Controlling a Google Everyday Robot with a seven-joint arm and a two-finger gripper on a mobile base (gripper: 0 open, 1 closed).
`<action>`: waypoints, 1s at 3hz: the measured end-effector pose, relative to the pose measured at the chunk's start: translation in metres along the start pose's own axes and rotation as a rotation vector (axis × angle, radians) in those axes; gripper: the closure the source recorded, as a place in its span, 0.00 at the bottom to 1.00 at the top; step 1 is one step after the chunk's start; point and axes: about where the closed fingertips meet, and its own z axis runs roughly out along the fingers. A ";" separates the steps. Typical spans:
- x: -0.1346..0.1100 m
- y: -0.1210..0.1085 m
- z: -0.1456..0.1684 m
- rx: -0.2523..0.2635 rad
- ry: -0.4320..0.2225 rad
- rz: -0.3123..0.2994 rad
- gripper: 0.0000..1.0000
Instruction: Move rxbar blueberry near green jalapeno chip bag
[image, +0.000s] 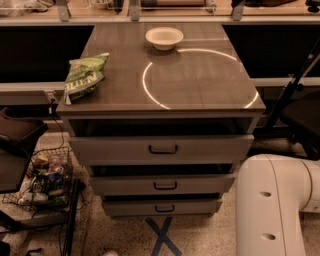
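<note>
The green jalapeno chip bag (85, 75) lies on the left side of the brown cabinet top (200, 80), near its left edge. The rxbar blueberry is not in view; nothing dark blue shows on the top. Only the white arm segment (272, 205) shows at the lower right, in front of the drawers. The gripper itself is out of view.
A white bowl (164, 37) stands at the back centre of the top. A bright ring of light (200, 77) lies on the top's right half. Three drawers (162, 149) stand slightly open below. A wire basket of items (42, 177) sits on the floor at the left.
</note>
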 end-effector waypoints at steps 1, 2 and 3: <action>-0.015 0.002 -0.001 -0.005 -0.027 -0.013 1.00; -0.034 0.003 -0.006 -0.013 -0.046 -0.034 1.00; -0.049 0.003 -0.014 -0.019 -0.038 -0.055 1.00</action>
